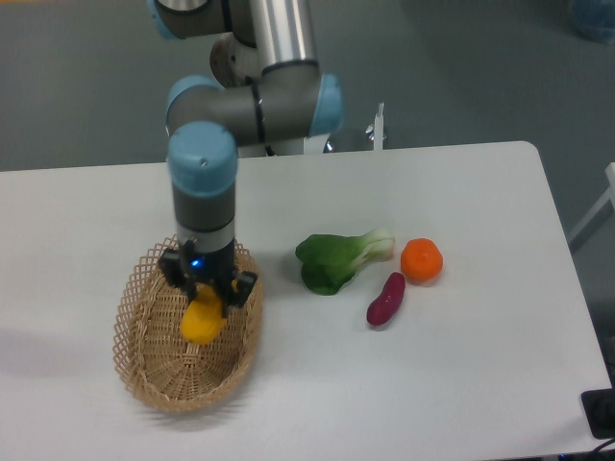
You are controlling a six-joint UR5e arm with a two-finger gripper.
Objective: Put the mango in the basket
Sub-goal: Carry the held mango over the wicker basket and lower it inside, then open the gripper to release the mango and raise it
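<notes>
The tool [208, 288] grips the mango [203, 320] above the basket [144, 375], well clear of its floor. The basket's right rim sits well apart from the greens [336, 259].

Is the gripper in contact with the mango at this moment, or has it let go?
Touching. The fixed camera shows the gripper over the basket, its fingers pressed against the upper end of the mango with no gap visible.

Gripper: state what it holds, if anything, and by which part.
The gripper holds the mango by its upper end, the fingers on either side; the rest of the fruit hangs below, over the basket.
</notes>
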